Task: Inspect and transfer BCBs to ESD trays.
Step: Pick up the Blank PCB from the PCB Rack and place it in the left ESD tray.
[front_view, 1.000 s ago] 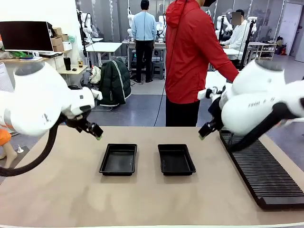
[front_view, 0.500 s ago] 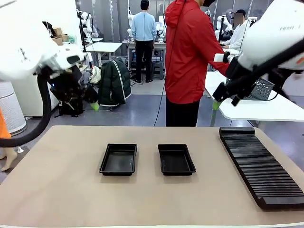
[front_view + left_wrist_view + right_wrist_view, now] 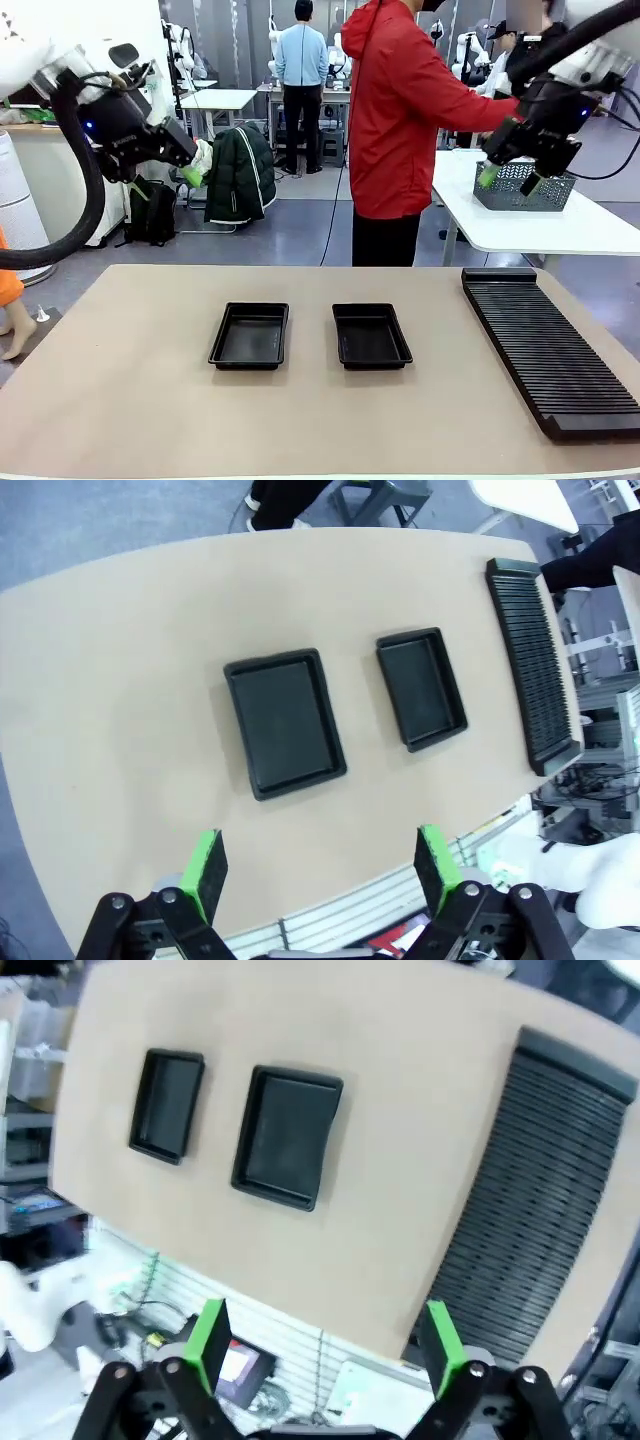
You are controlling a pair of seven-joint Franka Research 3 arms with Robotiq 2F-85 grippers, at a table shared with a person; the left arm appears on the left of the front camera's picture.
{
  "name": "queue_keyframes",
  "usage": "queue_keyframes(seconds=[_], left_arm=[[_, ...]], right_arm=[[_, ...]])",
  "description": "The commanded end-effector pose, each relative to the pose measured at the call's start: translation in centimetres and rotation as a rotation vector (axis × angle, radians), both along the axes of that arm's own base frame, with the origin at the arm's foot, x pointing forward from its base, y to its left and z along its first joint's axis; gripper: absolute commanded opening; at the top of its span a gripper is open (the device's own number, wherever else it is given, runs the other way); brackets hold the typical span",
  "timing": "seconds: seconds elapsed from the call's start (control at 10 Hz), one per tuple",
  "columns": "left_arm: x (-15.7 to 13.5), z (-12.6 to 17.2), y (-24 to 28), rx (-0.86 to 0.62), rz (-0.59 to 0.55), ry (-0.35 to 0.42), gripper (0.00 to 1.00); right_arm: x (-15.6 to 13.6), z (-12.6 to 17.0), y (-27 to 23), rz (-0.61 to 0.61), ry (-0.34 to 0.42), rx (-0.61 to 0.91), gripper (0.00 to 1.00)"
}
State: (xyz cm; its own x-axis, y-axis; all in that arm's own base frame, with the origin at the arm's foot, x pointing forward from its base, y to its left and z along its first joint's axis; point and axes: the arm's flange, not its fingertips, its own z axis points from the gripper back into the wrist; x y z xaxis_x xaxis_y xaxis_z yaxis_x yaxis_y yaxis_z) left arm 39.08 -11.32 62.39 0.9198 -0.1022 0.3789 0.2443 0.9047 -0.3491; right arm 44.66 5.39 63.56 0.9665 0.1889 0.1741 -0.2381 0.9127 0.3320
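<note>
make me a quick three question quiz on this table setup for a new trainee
1. True or false: the shallow black rectangular plastic tray on the robot's left and its twin on the right both lie empty.
2. Pick one: the left end effector is A) shut on a circuit board, B) open and holding nothing, C) resting inside a tray.
3. Fill the gap: the long black ribbed slotted rack lies on the beige table at the robot's ____ side.

Key: 1 true; 2 B; 3 right.
</note>
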Motion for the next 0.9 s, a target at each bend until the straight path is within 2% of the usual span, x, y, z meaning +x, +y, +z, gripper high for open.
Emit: queue_keyframes(seconds=[0.0,0.4,0.8], left_arm=[[-0.4,1.2,0.7,-0.084,0.034,0.1,1.0],[-0.5,4.4,3.0,-0.131,0.083,0.116,1.0],[-0.2,5.8,4.5,-0.176,0.092,0.144,1.0]], right_arm=[[1.3,1.4,-1.8,-0.091,0.091,0.09,1.0],[2.4,2.4,-5.9,-0.194,0.163,0.136,1.0],[2.2,2.7,-9.5,-0.283,0.189,0.237,1.0]])
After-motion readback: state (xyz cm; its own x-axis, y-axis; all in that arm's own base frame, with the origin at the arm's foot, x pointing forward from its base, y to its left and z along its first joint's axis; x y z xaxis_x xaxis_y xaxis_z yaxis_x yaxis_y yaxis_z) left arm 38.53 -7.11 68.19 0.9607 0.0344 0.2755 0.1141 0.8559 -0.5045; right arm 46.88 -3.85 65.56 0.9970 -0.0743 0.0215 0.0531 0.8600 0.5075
